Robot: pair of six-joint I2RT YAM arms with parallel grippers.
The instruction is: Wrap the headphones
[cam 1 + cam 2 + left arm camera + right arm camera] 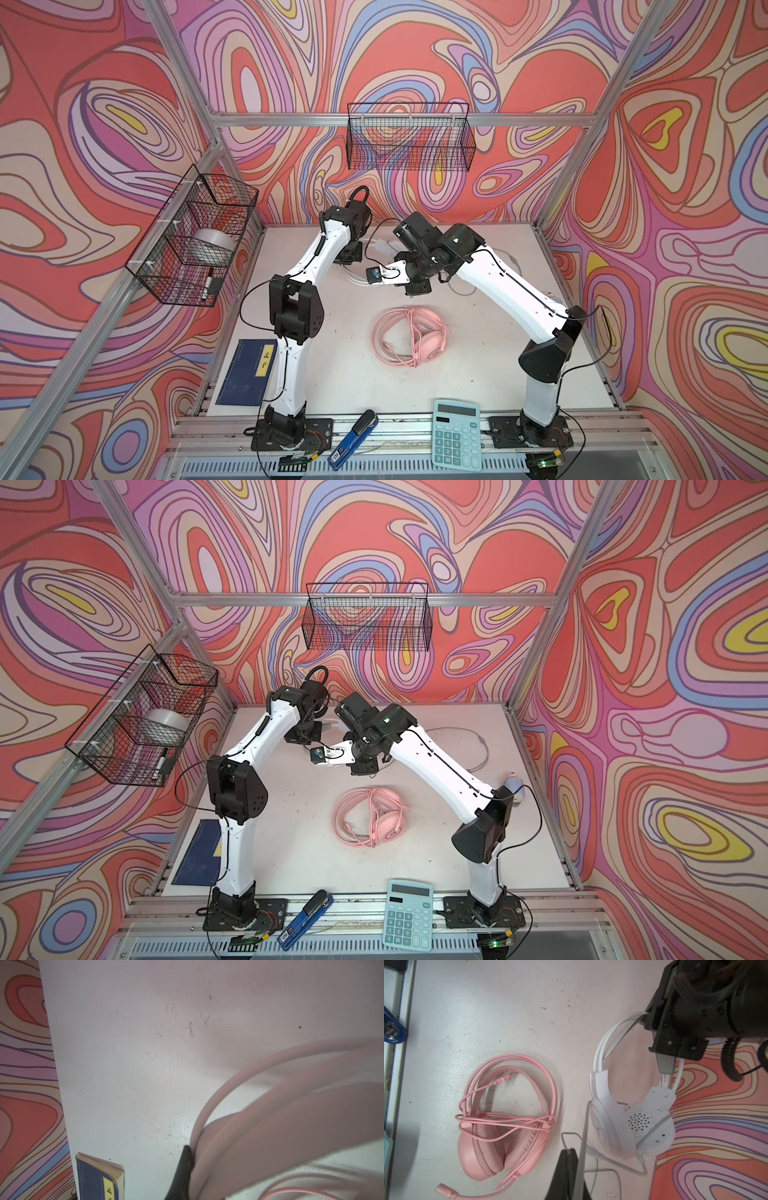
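Pink headphones [409, 337] look wrapped, cord coiled, mid worktop [332, 365]. White headphones [612, 1122] at back: wrapping in hand. Left fingers [665, 1065] clamp headband; right fingers [566, 1167] pressed together, pinching taut grey cord [582, 1136]. Next: wind cord round earcups, keeping tension.

Pink headphones [481, 1147]; white headphones [612, 1126], grey cord [583, 1136]; walls [415, 54] swirl red and purple.
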